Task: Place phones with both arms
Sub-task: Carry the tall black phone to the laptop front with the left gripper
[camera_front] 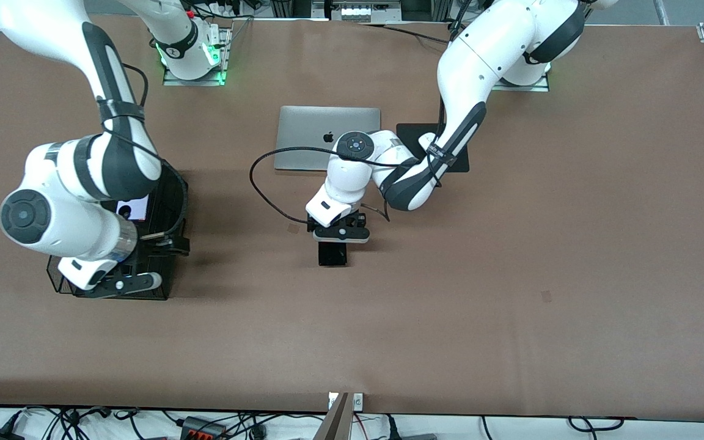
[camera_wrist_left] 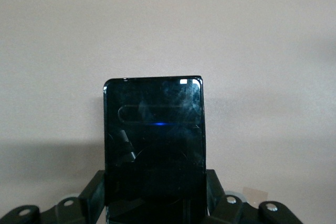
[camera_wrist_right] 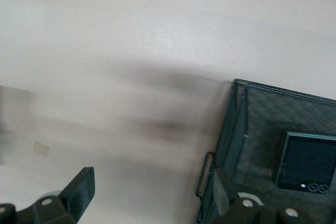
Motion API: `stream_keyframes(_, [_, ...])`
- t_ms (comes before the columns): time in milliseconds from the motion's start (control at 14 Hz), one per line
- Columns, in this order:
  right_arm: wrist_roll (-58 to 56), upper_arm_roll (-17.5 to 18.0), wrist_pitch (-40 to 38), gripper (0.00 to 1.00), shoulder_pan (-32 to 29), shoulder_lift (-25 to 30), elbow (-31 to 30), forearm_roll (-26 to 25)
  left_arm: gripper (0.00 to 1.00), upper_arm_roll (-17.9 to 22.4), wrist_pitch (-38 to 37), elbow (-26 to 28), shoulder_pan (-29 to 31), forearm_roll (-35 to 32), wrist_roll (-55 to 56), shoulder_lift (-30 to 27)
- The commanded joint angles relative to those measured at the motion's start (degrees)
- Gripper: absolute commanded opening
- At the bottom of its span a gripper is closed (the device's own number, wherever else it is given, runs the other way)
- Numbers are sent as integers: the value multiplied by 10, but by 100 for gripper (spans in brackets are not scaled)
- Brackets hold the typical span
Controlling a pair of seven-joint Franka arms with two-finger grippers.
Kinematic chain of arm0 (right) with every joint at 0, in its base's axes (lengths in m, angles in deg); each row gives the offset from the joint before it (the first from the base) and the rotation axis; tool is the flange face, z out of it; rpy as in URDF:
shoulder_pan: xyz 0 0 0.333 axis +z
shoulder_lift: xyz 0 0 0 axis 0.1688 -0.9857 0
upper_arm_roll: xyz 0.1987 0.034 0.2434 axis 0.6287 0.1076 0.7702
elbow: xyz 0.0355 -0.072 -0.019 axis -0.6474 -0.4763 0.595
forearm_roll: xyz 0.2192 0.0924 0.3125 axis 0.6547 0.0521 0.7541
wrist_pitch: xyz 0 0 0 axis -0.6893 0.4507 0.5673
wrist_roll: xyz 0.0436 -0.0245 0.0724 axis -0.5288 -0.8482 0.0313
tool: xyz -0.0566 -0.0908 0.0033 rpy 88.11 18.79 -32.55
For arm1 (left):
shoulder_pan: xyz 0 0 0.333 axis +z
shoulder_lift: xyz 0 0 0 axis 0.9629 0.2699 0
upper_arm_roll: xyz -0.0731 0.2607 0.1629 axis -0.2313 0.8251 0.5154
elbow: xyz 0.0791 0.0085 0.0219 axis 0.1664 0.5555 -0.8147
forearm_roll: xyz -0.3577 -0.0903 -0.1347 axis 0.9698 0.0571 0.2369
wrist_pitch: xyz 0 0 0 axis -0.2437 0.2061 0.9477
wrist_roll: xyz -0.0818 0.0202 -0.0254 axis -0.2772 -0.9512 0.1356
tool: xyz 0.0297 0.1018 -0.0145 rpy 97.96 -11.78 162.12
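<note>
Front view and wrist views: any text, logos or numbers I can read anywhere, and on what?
No readable words or numbers.
Laptop: an apple logo on the lid, no lettering.
Black phone, in the shut left gripper: no readable marking.
Phone in the basket: no text visible.

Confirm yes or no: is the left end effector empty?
No, the left end effector is shut on a small black phone, its fingers pressing both edges.
</note>
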Motion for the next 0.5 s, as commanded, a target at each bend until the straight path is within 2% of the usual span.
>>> stream_keyframes(0, [0,-1,5,100,4,-2,2,5,48,6,1,-24,-10,-11,-13,14])
stream_keyframes(214, [1,-1,9,100,3,-7,1,8,49,10,2,-27,-16,-11,-13,25])
stream_keyframes(356, [1,-1,19,100,5,-12,1,9,50,32,12,-32,-38,-11,-12,31])
stream_keyframes(428, [1,-1,19,100,6,-14,1,9,55,38,15,-35,-42,-11,-11,39])
